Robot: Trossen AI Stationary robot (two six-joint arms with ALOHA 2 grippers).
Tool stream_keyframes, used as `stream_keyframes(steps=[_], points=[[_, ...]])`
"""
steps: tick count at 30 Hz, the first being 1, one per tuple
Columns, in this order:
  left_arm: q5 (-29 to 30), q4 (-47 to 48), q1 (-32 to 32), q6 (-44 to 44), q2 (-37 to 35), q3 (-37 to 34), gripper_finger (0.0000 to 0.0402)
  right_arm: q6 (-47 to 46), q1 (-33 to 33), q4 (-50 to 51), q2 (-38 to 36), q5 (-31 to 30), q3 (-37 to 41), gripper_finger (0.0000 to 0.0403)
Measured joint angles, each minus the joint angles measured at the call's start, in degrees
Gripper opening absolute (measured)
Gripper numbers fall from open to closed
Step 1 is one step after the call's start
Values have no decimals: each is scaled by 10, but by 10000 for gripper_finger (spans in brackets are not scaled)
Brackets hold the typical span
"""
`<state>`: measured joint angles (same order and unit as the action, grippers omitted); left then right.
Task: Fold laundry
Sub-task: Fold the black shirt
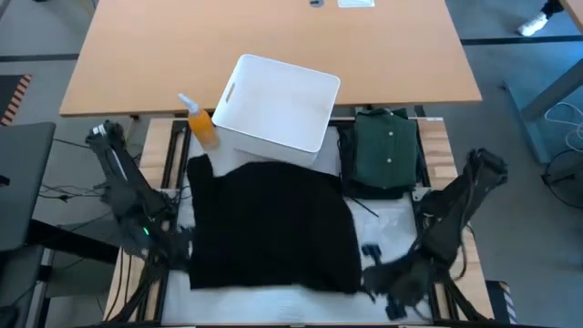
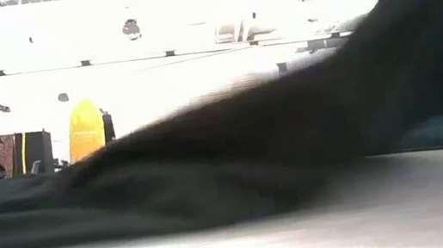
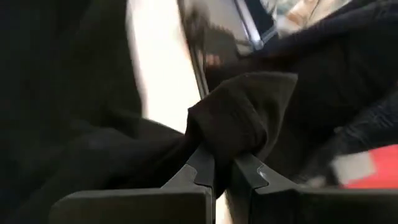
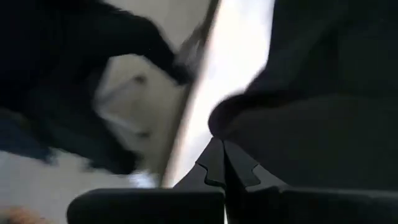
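On my bench: soft black garment [image 1: 273,223] spread flat mid-bench, its near corners pinched in my left gripper [image 3: 216,180] and right gripper [image 4: 224,163], fingers of both closed on cloth.

You will find no readable text, label, brand, number or sign in any of these views. The orange spray bottle [image 1: 202,123] near the bench's far left edge shows no legible print, nor does the white bin [image 1: 278,105] beside it, nor the green shirt [image 1: 384,150] at the far right.
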<state>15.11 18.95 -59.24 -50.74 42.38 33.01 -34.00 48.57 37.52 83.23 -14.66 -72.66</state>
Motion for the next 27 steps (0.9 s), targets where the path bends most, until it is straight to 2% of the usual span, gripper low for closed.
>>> stream_keyframes(steps=[2, 4, 8, 11, 15, 20, 24, 27], points=[[-27, -102, -19, -82, 43, -62, 0, -92, 18, -43, 37, 16, 46, 8], [-65, -162, -35, -155, 89, -108, 0, -165, 34, -69, 81, 37, 76, 8], [-134, -176, -75, -290, 150, -138, 0, -256, 52, -76, 121, 64, 74, 8], [-159, -165, -95, -353, 180, -141, 0, -295, 58, -60, 148, 98, 75, 8], [-147, -175, -111, -361, 203, -140, 2, -305, 59, -52, 150, 132, 67, 8], [-141, -203, -103, -359, 203, -139, 17, -341, 57, 23, 135, 184, 70, 15], [-161, -212, -102, -364, 203, -132, 17, -349, 56, 77, 114, 184, 69, 13], [-164, -213, -101, -371, 203, -131, 11, -330, 48, 79, 97, 178, 69, 13]])
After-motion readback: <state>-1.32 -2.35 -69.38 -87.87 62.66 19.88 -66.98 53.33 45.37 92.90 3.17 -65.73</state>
